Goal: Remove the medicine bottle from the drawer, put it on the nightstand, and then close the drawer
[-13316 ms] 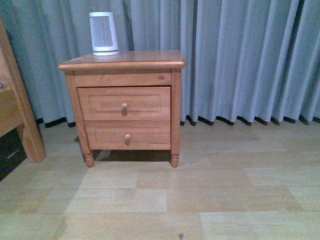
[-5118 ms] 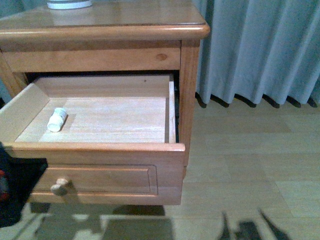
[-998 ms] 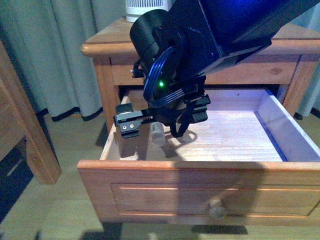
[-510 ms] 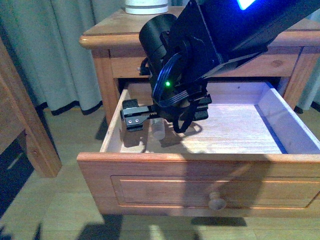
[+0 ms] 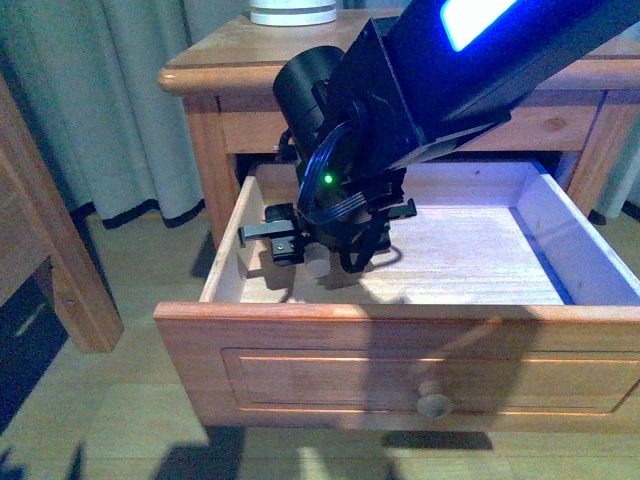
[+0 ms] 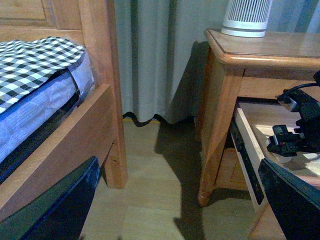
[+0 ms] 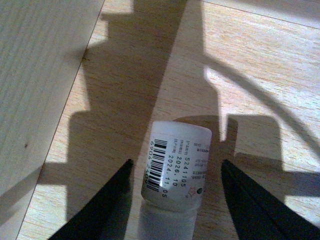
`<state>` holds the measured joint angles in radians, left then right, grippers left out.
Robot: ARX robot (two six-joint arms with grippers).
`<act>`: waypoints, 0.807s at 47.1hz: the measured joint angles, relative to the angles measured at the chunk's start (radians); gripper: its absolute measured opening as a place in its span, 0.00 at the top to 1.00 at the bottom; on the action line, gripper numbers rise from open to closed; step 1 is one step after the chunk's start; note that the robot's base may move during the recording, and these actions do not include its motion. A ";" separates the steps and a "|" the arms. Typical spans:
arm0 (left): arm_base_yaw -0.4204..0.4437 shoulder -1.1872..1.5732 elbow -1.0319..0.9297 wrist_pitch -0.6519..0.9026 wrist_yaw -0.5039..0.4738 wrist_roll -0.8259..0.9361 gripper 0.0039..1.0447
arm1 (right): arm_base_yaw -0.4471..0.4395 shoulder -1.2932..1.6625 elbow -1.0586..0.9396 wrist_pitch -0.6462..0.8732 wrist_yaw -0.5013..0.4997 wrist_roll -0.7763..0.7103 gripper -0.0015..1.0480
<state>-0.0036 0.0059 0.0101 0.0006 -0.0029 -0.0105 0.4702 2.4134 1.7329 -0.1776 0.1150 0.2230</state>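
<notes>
- The medicine bottle [image 7: 175, 150] looks light, rigid and smooth, and likely to roll; best gripped across its labelled body.
- The right gripper [image 7: 176, 167] has its jaws spread astride the bottle, not touching it; the left gripper [image 6: 176, 172] has its jaws spread and empty.

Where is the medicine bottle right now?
In the front view the bottle sits on the floor of the drawer, near its left wall, inside the open right pincer.

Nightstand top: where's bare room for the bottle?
Bare wood on the nightstand top in front of the white device. Drawer floor free toward the right wall; crowded at left around the right gripper and bottle.
</notes>
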 joint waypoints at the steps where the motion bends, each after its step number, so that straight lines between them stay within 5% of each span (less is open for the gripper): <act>1: 0.000 0.000 0.000 0.000 0.000 0.000 0.06 | 0.001 0.000 0.000 -0.001 0.000 0.000 0.52; 9: 0.000 0.000 0.000 0.000 0.000 0.000 0.06 | 0.002 0.000 0.003 -0.002 -0.001 0.003 0.70; 23: 0.000 0.000 0.000 0.000 0.000 0.000 0.06 | 0.002 -0.014 -0.023 0.009 -0.002 0.012 0.72; 38: 0.000 0.000 0.000 0.000 0.000 0.000 0.06 | -0.003 -0.274 -0.277 0.120 -0.004 0.003 0.72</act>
<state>-0.0036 0.0059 0.0101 0.0006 -0.0029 -0.0105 0.4675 2.1399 1.4559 -0.0574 0.1112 0.2256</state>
